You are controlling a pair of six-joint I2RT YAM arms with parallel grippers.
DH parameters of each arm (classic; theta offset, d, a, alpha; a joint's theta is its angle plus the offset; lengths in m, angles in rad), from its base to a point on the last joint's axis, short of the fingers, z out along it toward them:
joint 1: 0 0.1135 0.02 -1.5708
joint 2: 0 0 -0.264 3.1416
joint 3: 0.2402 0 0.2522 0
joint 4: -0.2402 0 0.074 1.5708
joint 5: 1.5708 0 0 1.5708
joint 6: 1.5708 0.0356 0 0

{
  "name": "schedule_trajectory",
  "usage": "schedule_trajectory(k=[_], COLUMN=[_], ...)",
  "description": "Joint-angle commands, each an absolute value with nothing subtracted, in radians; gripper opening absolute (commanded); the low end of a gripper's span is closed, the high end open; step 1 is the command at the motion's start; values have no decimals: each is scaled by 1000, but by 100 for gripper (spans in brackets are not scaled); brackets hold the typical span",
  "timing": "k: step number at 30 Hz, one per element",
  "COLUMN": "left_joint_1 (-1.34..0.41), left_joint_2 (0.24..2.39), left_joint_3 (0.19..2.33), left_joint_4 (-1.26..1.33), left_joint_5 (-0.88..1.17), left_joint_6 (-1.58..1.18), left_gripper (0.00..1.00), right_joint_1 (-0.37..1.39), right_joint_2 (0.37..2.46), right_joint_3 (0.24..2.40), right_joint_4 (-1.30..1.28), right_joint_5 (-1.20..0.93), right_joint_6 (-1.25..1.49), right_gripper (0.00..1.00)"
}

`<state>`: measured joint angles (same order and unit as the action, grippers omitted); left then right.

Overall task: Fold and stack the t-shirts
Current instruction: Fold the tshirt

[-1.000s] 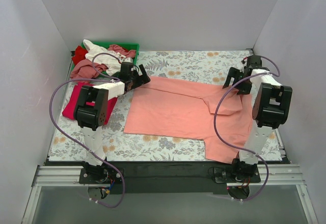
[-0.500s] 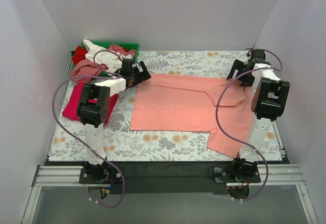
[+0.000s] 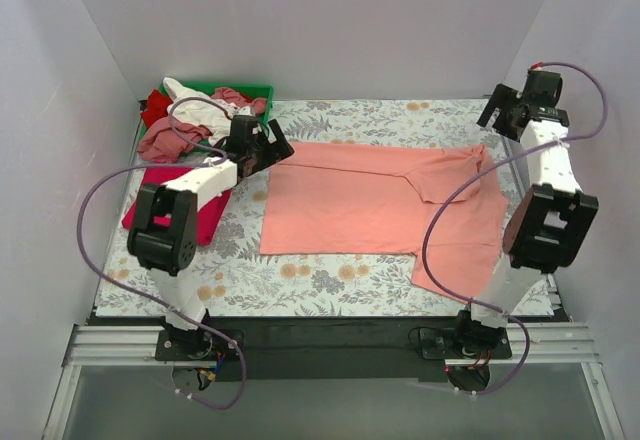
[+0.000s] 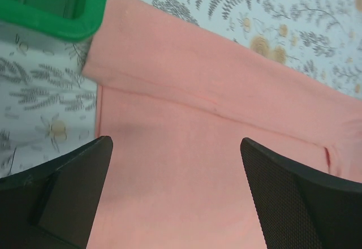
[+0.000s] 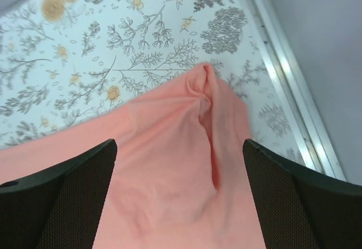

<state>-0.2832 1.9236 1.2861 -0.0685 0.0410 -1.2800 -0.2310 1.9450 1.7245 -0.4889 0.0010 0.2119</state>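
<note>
Shirt in work: the large salmon-pink cloth t-shirt (image 3: 350, 205) lies spread mid-table on the flower-printed table cover (image 3: 380, 120). Its long axis runs left to right, with a narrow folded band along the far edge.
Left gripper: the left gripper (image 3: 262, 148) hangs low over the shirt's far-left corner, just beside the green plastic tray (image 3: 255, 90) — fingers spread wide, nothing between them.
Right gripper: the right gripper (image 3: 505, 110) is raised above the far-right corner, where the cloth bunches into a small peak. Its fingers are also parted and empty.
Key relation: each far corner lies below its own arm, so the far edge spans from one gripper to the other. The left is the closer to the cloth.
Arm pose: the left arm reaches forward and inward, the right stretches long toward the far right.
Likely next need: both leave those corners and draw back toward the near side — a judgement only.
Other tees: a flat magenta-red t-shirt (image 3: 140, 200) lies at the left, and a heap of white, rose and red tees (image 3: 195, 115) fills the tray.
</note>
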Motion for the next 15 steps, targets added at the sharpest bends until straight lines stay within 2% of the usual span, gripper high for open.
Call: schedule_trajectory(k=[1,6,9,15], left_joint_1=[-319,-394,-426,-446], left_joint_2=[1667,1442,1300,1071], left_joint_3=[1191,926,775,562], left_joint_4=[-86,-132,-201,-346], left_joint_5=[12,-52,-61,-75], left_joint_6=[-1305,-1384,-1459,-1577], left_gripper=[97,97,97,96], right_joint_1=[-235,-239,-255,-258], right_joint_2=[1653,1268,1093,855], right_joint_3=[1571,1119,894,657], right_joint_4=[-477,-370,-332,-322], right_joint_5=[136,187,105,-51], right_joint_6=[287,449,531,525], right_gripper=[98,98,98,98])
